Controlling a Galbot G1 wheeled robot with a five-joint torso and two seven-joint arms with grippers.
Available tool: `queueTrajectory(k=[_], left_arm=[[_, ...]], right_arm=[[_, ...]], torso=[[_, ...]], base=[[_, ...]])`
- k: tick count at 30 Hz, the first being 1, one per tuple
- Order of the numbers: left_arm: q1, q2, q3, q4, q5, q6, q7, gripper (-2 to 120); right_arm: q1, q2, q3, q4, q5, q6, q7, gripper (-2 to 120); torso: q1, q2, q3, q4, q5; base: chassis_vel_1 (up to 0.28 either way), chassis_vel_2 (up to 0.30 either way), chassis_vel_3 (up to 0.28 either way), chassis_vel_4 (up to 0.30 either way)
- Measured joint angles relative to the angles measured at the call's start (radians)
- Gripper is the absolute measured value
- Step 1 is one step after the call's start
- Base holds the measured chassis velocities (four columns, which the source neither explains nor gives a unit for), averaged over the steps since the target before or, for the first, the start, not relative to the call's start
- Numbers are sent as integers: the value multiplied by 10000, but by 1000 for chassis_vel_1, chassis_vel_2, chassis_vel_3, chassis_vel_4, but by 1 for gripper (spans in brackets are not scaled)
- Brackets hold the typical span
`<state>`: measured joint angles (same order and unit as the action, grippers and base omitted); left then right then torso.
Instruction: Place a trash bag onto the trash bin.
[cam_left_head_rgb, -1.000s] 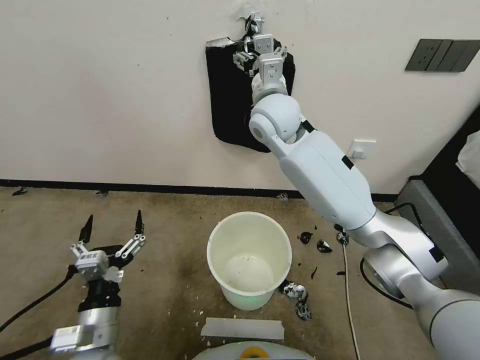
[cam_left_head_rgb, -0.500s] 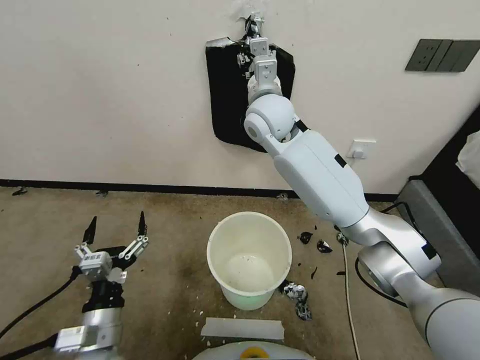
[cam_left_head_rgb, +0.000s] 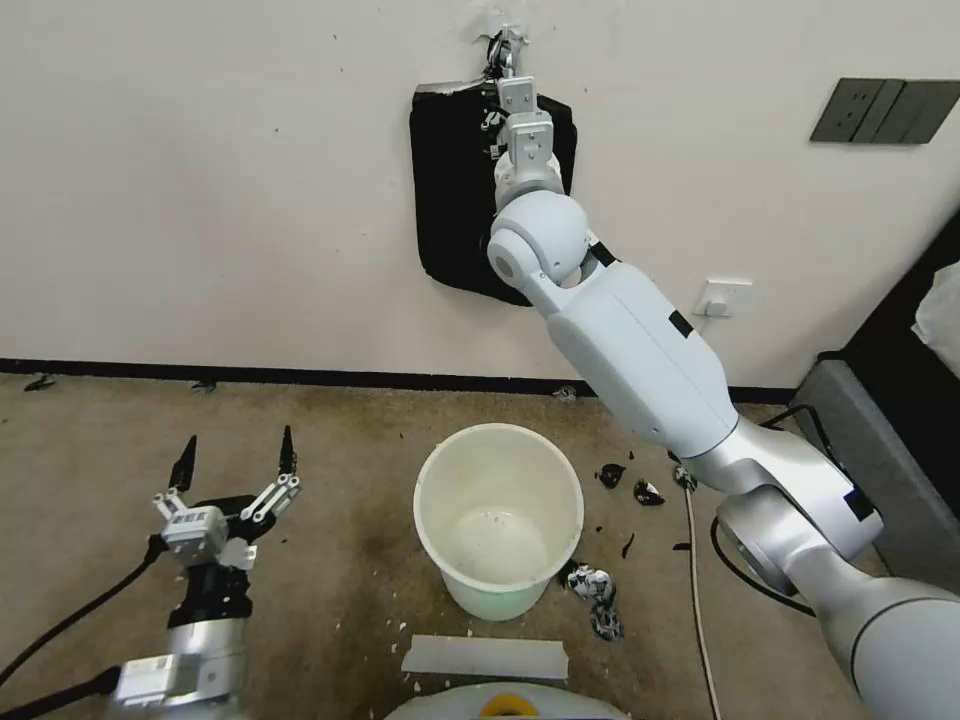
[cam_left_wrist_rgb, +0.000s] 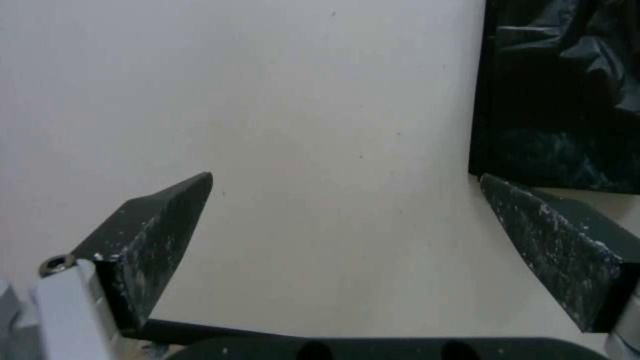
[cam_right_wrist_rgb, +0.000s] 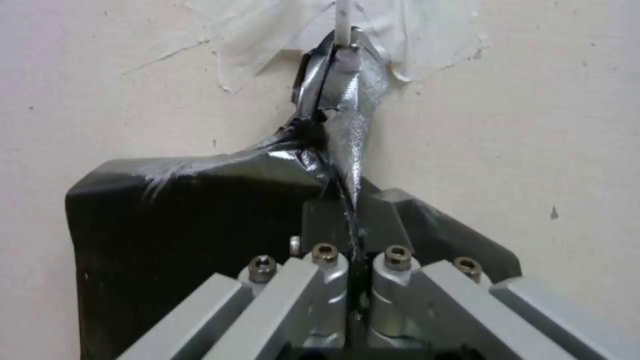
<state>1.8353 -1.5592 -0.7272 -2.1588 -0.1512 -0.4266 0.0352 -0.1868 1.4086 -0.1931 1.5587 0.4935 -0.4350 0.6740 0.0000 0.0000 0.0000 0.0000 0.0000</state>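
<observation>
Hovering well above the floor, the left gripper (cam_left_head_rgb: 236, 458) spreads its fingers wide, holding nothing. The white trash bin (cam_left_head_rgb: 499, 515) stands empty nearby on the floor. Above it, the right gripper (cam_right_wrist_rgb: 351, 210) pinches shut on the black trash bag (cam_left_head_rgb: 455, 190) hanging against the wall.

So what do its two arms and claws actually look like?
Right arm: glossy white shells, ball-shaped joint, silver metal sections. Left arm: silver and black, with black cables trailing. The left gripper has pointed black fingers, flecked white; the right gripper has grey metal links with bolts.
</observation>
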Motion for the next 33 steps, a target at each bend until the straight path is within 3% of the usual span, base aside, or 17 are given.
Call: queueTrajectory(k=[33], left_arm=[[35,-41,56,2,138,-24,-28,100]], right_arm=[[-2057,-504,27,1226,-453,-50,-334,0]], torso=[[0,0,0,0,1]], base=[[0,0,0,0]])
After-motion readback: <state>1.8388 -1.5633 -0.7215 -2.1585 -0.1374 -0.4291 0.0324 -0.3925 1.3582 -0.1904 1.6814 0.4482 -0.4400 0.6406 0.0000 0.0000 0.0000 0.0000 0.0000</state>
